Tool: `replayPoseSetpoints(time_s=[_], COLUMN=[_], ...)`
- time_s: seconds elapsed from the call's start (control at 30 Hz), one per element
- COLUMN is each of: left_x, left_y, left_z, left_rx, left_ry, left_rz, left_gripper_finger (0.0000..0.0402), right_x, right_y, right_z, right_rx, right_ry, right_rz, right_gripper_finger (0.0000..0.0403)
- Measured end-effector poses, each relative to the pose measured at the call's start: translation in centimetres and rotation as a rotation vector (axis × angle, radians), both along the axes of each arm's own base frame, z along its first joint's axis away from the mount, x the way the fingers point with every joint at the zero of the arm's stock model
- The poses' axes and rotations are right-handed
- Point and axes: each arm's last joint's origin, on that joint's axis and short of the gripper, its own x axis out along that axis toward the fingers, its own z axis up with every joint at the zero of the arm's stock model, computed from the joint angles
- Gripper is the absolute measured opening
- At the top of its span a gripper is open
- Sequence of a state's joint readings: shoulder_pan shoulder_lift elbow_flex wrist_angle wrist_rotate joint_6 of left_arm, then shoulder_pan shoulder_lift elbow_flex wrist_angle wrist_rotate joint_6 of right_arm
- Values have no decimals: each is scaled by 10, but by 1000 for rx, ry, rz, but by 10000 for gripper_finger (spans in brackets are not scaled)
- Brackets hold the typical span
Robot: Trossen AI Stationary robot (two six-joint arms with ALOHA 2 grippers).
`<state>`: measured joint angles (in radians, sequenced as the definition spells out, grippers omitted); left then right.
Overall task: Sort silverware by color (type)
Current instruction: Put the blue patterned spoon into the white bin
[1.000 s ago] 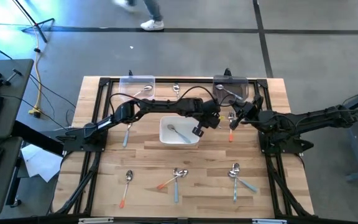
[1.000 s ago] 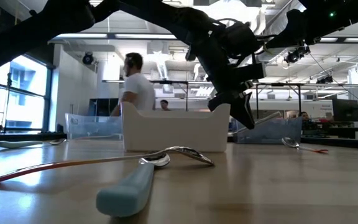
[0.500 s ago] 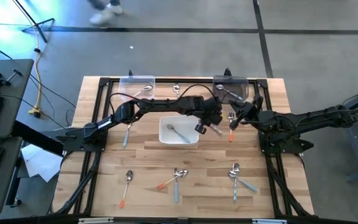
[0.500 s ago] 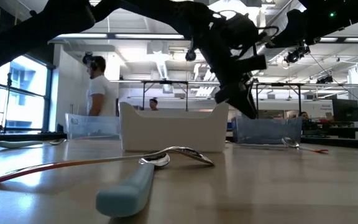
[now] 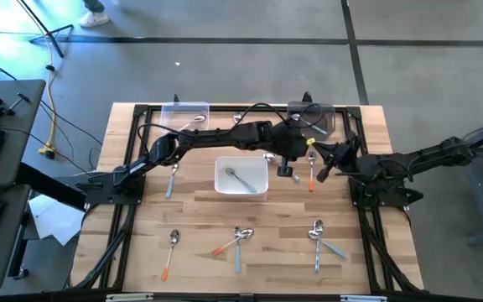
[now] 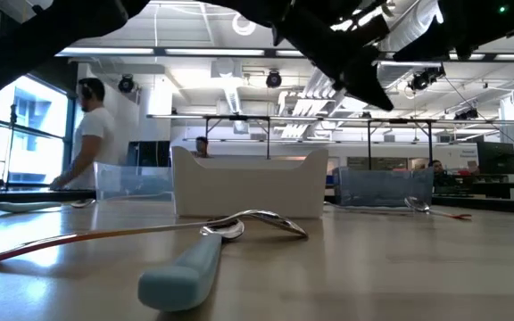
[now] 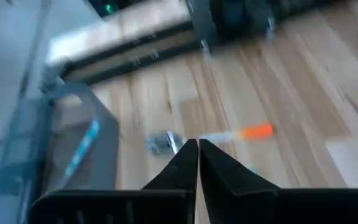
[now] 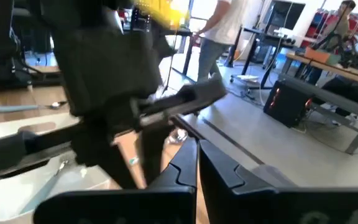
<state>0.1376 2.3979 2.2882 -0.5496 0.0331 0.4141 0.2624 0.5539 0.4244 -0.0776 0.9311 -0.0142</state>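
A white bin (image 5: 241, 178) at the table's middle holds a blue-handled spoon (image 5: 240, 178). My left gripper (image 5: 287, 169) hangs shut and empty just right of it, raised above the table; it reaches the low view's top (image 6: 364, 85). Past its fingers (image 7: 197, 143) an orange-handled spoon (image 7: 229, 134) lies flat on the wood (image 5: 311, 172). My right gripper (image 5: 321, 170) waits shut and empty beside that spoon (image 8: 197, 142). A clear bin (image 7: 79, 149) at the far right holds a blue-handled spoon.
A second clear bin (image 5: 184, 113) stands at the far left. Loose spoons lie along the near edge (image 5: 172, 247), (image 5: 235, 239), (image 5: 321, 239), and one blue-handled (image 5: 172, 180) lies at the left. A person (image 6: 87, 134) stands beyond the table.
My left gripper has risen from beside the white bin's right wall and gone toward the table's right edge, rolling as it went; in the low view it has climbed almost out of the picture. The person behind the table has walked left.
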Motion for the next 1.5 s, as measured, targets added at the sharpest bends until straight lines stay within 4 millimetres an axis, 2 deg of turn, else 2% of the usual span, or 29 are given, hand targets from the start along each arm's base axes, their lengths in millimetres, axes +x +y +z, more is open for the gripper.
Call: replayPoseSetpoints(time_s=[0.37,0.47,0.57,0.7,0.83,1.0,1.1,1.23,1.5], left_x=[10,7,-1,-18,-45,-94,-126,-171,-247], left_y=[-9,-13,-15,-17,-21,-39,-51,-65,-83], left_z=[-42,-41,-35,-39,-32,-26,-21,-25,-33], left_rx=[-102,-99,-108,-144,-164,-181,-186,-194,-185], left_ry=[-140,-181,-220,-282,-375,-425,-477,-503,-560], left_rz=[-3,-9,-6,4,7,-8,-14,0,65], left_gripper_finger=[1,1,1,1,1,1,1,1,1], right_x=[1,1,1,3,6,14,20,31,48], right_y=[2,2,3,3,4,2,-5,-17,-51], right_z=[-5,-5,-5,-4,-5,-12,-17,-29,-53], right_rx=[58,59,63,68,81,157,190,238,410], right_ry=[17,19,18,6,14,57,74,129,211], right_rz=[92,94,103,120,180,280,228,139,62], right_gripper_finger=[0,0,0,0,0,0,0,10,77])
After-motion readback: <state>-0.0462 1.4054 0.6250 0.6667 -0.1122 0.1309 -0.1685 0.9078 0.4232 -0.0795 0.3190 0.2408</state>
